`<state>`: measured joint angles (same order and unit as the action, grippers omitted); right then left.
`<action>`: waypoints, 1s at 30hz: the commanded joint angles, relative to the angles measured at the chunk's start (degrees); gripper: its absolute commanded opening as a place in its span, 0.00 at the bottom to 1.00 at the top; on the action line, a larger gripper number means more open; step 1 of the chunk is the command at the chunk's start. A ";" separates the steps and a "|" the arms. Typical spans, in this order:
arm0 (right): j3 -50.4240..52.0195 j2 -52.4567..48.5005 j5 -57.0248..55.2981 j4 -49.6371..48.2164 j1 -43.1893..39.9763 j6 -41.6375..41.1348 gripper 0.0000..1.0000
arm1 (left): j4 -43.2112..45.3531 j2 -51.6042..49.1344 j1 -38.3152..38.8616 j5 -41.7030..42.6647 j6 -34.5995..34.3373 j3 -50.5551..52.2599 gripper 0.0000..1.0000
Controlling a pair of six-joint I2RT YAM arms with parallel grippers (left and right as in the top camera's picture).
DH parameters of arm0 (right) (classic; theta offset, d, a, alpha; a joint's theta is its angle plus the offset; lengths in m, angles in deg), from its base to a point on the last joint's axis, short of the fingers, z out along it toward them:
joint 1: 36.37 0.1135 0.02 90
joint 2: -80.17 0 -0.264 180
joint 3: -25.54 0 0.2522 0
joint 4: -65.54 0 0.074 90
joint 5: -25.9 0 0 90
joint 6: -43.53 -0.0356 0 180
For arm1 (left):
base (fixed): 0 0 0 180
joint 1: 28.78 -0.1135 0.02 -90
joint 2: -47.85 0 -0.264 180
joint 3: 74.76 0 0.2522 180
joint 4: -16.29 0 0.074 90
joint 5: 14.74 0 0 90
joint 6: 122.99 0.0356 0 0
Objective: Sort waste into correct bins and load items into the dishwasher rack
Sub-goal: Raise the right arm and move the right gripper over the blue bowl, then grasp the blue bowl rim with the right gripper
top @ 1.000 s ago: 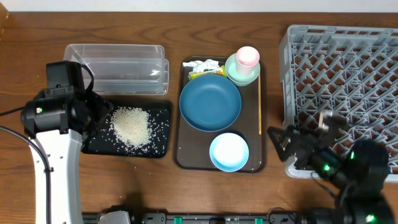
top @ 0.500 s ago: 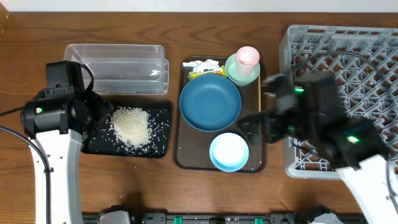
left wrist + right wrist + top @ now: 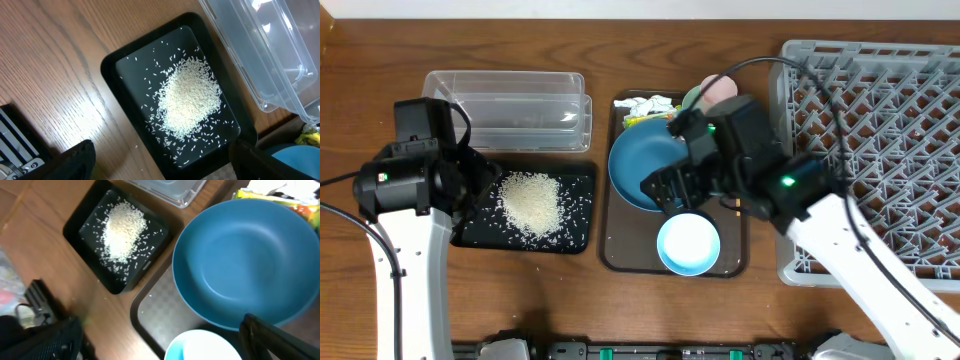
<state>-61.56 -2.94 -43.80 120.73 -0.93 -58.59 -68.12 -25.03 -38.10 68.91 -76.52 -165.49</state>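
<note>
Our right pincer (image 3: 161, 321) hangs wide open, holding nothing. The dark-blue bowl (image 3: 240, 260) lies just ahead of it, and the light-blue bowl (image 3: 200, 347) is close beneath, between its fingers. We should drop one finger inside the dark-blue bowl's near rim and the other outside, steering clear of the smaller bowl.

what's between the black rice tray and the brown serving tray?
Nothing but a narrow strip of bare wooden table separates the black tray from the brown serving tray. It is clearest in the right wrist view, and overhead agrees.
</note>
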 commanded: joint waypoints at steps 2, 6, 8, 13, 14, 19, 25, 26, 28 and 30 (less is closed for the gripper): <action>-1.14 -6.25 -6.93 -2.93 5.18 -0.72 0.98 | -0.26 -0.09 -0.26 -0.50 -0.50 -0.87 0.88; -1.14 -12.79 -18.23 -4.59 10.78 -0.68 0.81 | -0.26 -0.09 -0.26 -0.50 -0.48 -0.87 0.88; -1.18 -15.34 -23.21 -4.79 12.79 -0.70 0.78 | -0.26 -0.09 -0.26 -0.50 -0.50 -0.87 0.88; -1.90 -20.26 -28.02 -5.68 15.78 -0.68 0.75 | -0.26 -0.09 -0.26 -0.50 -0.48 -0.87 0.88; -1.90 -20.92 -28.02 -6.10 16.02 -0.68 0.73 | -0.26 -0.09 -0.26 -0.50 -0.48 -0.87 0.88; -1.90 -23.23 -28.00 -7.67 16.31 -0.68 0.64 | -0.26 -0.09 -0.26 -0.50 -0.50 -0.87 0.88; -1.90 -26.77 -28.00 -10.47 16.39 -0.68 0.59 | -0.26 -0.09 -0.26 -0.50 -0.48 -0.87 0.88; -1.90 -27.28 -28.00 -10.91 16.39 -0.68 0.58 | -0.26 -0.09 -0.26 -0.50 -0.48 -0.87 0.88; -1.90 -27.98 -28.00 -11.78 16.39 -0.68 0.56 | -0.26 -0.09 -0.26 -0.50 -0.48 -0.87 0.88; -1.90 -28.28 -27.98 -12.48 16.39 -0.68 0.51 | -0.26 -0.09 -0.26 -0.50 -0.48 -0.87 0.88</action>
<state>-62.43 -30.54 -70.82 108.90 14.76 -59.20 -68.10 -25.03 -38.10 68.91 -76.52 -165.49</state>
